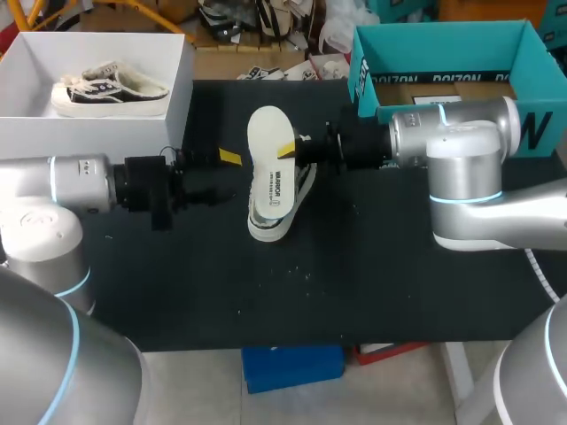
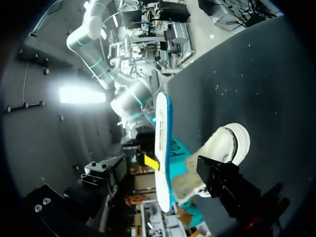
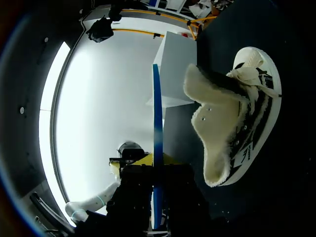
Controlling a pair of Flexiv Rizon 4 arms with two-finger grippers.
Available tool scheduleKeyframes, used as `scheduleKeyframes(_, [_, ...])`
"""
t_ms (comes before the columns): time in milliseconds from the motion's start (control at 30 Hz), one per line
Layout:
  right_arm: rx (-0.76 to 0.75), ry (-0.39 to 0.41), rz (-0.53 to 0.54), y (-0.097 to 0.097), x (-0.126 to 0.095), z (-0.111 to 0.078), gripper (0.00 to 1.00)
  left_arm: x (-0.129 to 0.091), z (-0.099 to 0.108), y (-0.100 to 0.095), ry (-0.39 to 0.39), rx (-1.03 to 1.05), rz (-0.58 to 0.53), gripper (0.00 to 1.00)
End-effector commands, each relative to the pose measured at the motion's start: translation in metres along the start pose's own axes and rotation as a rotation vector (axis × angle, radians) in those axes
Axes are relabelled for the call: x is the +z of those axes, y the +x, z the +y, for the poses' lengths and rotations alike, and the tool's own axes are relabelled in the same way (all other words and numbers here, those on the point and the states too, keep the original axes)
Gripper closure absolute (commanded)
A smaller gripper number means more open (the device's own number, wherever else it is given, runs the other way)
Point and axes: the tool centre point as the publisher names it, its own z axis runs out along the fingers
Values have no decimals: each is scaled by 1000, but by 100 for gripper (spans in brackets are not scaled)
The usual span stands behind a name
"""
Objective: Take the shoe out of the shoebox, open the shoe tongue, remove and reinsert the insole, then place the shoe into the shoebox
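Right gripper [image 1: 289, 149] clamped on insole [image 1: 267, 133], held flat over sneaker [image 1: 283, 211] at mid-table. Left gripper [image 1: 223, 166] just left of it; open. Reinserting likely needs toe end first, tongue wide.

The insole [image 1: 268, 150] has a smooth, matt white face and a blue, foam-like underside, while the shoe [image 3: 232, 133] is of black and white canvas with a rubbery white sole and a thick, fleecy cream lining. The worktop [image 1: 399, 292] looks like matt black cloth, dotted with small pale crumbs. The shoebox [image 1: 443, 40] is of teal card with a slight sheen, and the right arm [image 1: 461, 150] and the left arm [image 1: 53, 181] have glossy silver shells.
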Motion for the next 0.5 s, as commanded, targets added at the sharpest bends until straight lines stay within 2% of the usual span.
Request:
scheduleKeyframes(33, [0, -3, -1, 0, 2, 0, 100, 13, 11, 9, -3, -9, -19, 45])
scheduleKeyframes(67, [0, -3, -1, 0, 2, 0, 100, 15, 13, 10, -5, -12, -18, 51])
scheduleKeyframes(133, [0, -3, -1, 0, 2, 0, 100, 19, 16, 10, -10, -14, -21, 53])
scheduleKeyframes(500, [0, -3, -1, 0, 2, 0, 100, 45, 32, 11, -19, -20, -59, 53])
